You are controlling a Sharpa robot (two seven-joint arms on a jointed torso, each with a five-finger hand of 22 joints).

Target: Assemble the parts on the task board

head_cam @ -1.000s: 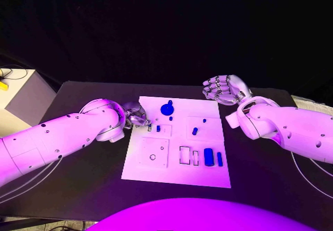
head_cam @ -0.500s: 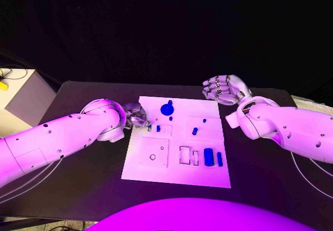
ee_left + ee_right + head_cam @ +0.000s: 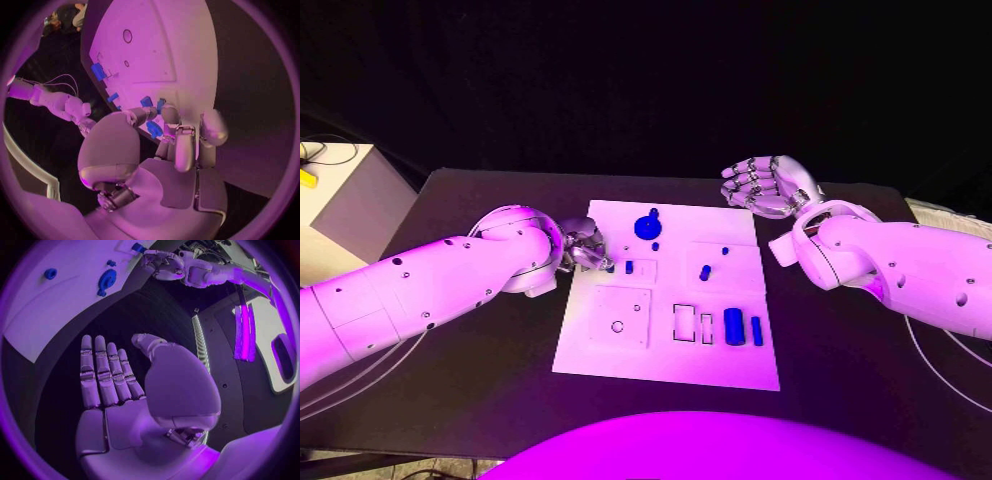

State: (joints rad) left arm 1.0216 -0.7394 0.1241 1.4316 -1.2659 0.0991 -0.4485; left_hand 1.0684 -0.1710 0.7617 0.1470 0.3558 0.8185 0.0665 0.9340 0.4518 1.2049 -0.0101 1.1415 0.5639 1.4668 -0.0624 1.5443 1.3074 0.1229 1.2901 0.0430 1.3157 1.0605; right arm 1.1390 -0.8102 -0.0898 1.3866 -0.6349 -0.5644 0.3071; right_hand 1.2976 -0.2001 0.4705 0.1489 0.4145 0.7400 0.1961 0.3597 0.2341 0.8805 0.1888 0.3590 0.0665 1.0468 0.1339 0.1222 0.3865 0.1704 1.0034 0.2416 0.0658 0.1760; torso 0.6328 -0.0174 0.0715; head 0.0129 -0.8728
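The white task board [image 3: 668, 350] lies mid-table with several blue parts on it: a round knobbed one [image 3: 648, 226] near the far edge, small ones [image 3: 705, 271] in the middle, and two upright bars [image 3: 733, 322] near the right side. My left hand [image 3: 584, 243] sits at the board's left edge. In the left wrist view its fingertips [image 3: 176, 131] pinch a small blue part [image 3: 154, 130] just over the board [image 3: 156, 45]. My right hand [image 3: 764, 185] hovers above the far right corner, fingers [image 3: 103, 370] straight and holding nothing.
Empty recesses show on the board: a square plate with a hole [image 3: 620, 315] and narrow slots [image 3: 685, 322]. A pale box [image 3: 343, 205] stands off the table's left end. Black table [image 3: 473, 370] surrounds the board.
The left hand has shifted very slightly at the board's left edge. The right arm has not moved.
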